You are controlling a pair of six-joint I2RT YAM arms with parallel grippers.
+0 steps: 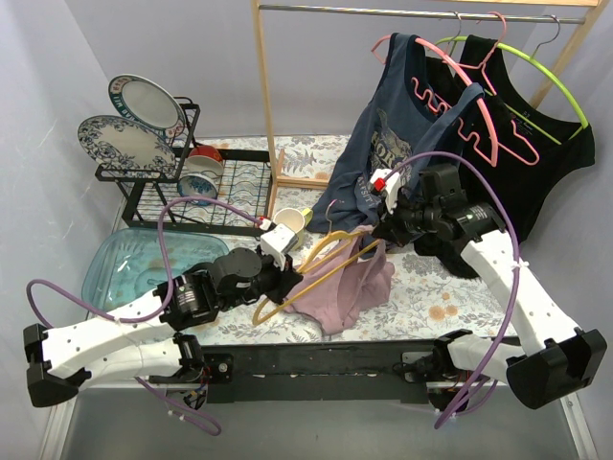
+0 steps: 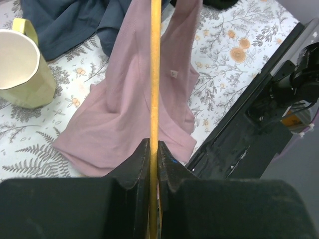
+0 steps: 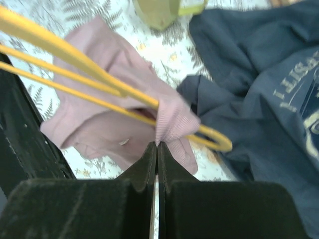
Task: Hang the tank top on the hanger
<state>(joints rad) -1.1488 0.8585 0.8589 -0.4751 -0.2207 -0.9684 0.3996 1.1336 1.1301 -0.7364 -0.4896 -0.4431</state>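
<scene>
We are clamping the hanger [image 2: 155, 74] with our left tool [image 2: 153, 149], its two fingers pressed together on the thin yellow-orange bar. The bar is running straight ahead from the fingertips. Our right tool [image 3: 157, 147] is pinching a ribbed edge of the tank top [image 3: 107, 124] right at its fingertips, with the fingers closed almost flat against each other.

The tank top is showing as a small, plain, dusty-pink piece with no print. It is hanging in soft folds under the hanger and bunching on the desk [image 2: 30, 144] just ahead of and below the left tool. A tiny pale tag is showing on the fabric. Just ahead of the right tool, the pinched edge is draping over the hanger's rounded end. The hanger's two yellow arms are stretching away to the left of that tool, crossing over the pink cloth.

A pale green mug [image 2: 20, 69] is standing behind the left tool. A navy top [image 3: 259, 74] is lying behind the right tool, touching the pink fabric.
</scene>
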